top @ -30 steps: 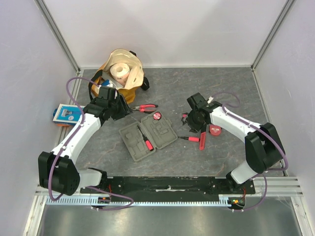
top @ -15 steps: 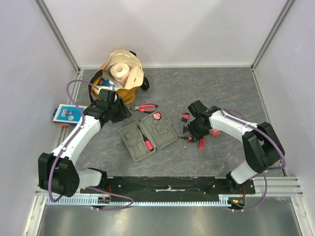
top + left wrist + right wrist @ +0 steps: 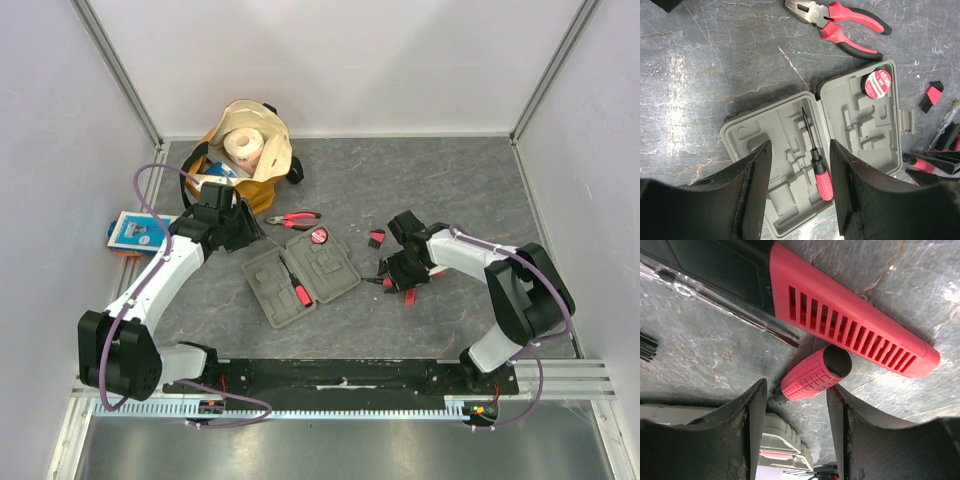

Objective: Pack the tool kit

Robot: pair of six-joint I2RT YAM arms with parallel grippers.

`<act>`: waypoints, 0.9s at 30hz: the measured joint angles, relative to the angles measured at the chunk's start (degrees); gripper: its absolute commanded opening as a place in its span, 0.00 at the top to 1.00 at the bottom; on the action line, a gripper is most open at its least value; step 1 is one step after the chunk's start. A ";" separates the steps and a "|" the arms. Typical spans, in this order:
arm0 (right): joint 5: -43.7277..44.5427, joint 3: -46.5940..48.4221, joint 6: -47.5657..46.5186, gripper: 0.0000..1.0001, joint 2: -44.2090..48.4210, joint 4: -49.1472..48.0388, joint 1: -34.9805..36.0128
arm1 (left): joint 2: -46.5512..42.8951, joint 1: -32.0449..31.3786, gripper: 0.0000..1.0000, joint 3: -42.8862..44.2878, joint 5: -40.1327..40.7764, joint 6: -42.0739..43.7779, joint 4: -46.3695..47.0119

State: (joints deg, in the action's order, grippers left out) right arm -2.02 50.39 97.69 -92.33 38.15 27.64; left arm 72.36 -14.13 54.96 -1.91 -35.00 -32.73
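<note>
Currently your right gripper (image 3: 796,407), released, straddles a red screwdriver handle (image 3: 812,375); your left gripper (image 3: 800,170), released, overlooks the case (image 3: 860,120).

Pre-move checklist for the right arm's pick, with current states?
1. Grey case open and flat: ok.
2. Right end effector open, red screwdriver handle in line between its jaws: ok.
3. Jaws low enough to close on the handle: ok.
4. Handle clear of the slotted red tool beside it: cannot tell, very close.
5. Left end effector open, empty, above the case: ok.
6. Free slots in the case: ok; one screwdriver and the tape measure are seated.
</note>
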 measured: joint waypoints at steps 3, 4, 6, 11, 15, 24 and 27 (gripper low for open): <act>0.09 -0.02 0.52 0.50 -0.02 -0.96 -0.57 | 0.00 0.17 0.44 -0.09 0.11 0.02 0.00; 0.11 -0.02 0.59 0.56 -0.11 -1.25 -0.74 | 0.00 0.17 0.44 -0.09 0.11 0.02 0.00; 0.04 -0.02 0.70 0.66 -0.28 -1.64 -1.09 | 0.00 0.26 0.44 -0.09 0.11 0.02 0.00; 0.63 -0.11 0.72 0.89 -0.39 -2.36 -1.36 | 0.00 0.28 0.44 -0.31 0.15 0.02 0.00; 0.87 0.20 -0.04 1.00 -0.35 -2.03 -1.31 | 0.00 0.28 0.44 -0.31 0.15 0.02 -0.02; 11.39 4.76 -3.63 1.00 0.39 0.68 -1.64 | 0.00 0.57 0.44 -0.35 0.39 0.04 -0.07; 15.23 6.91 -6.43 1.00 2.21 1.64 -1.64 | 0.00 0.66 0.44 -0.44 0.92 0.04 -0.20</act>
State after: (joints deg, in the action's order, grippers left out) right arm 13.21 57.30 91.26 -90.13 39.79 26.00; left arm 72.36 -13.47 54.52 -0.99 -34.96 -32.93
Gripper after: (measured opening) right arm 0.080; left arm 0.561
